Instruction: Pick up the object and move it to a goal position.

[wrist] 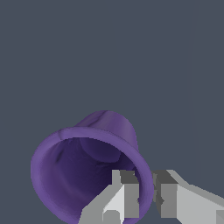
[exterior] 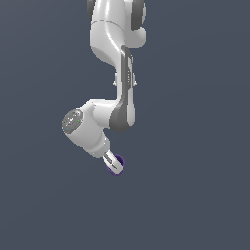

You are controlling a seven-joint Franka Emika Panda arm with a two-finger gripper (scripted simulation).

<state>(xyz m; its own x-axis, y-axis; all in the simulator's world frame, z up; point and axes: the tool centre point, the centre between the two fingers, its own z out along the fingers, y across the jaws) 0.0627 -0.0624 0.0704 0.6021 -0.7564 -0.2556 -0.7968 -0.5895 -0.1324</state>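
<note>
The object [wrist: 87, 162] is a purple cup, and the wrist view looks straight into its hollow mouth. My gripper [wrist: 146, 194] pinches the cup's rim, one finger [wrist: 124, 197] inside the mouth and the other finger outside the wall. In the exterior view the object [exterior: 118, 166] shows as a small dark purple piece at the tip of my gripper [exterior: 114, 162], below the white arm. The gripper is shut on the cup's wall.
The white arm [exterior: 114, 58] reaches down from the top of the exterior view, with its wrist [exterior: 85, 128] bent toward that view's left. Only a plain dark grey-blue background surrounds it.
</note>
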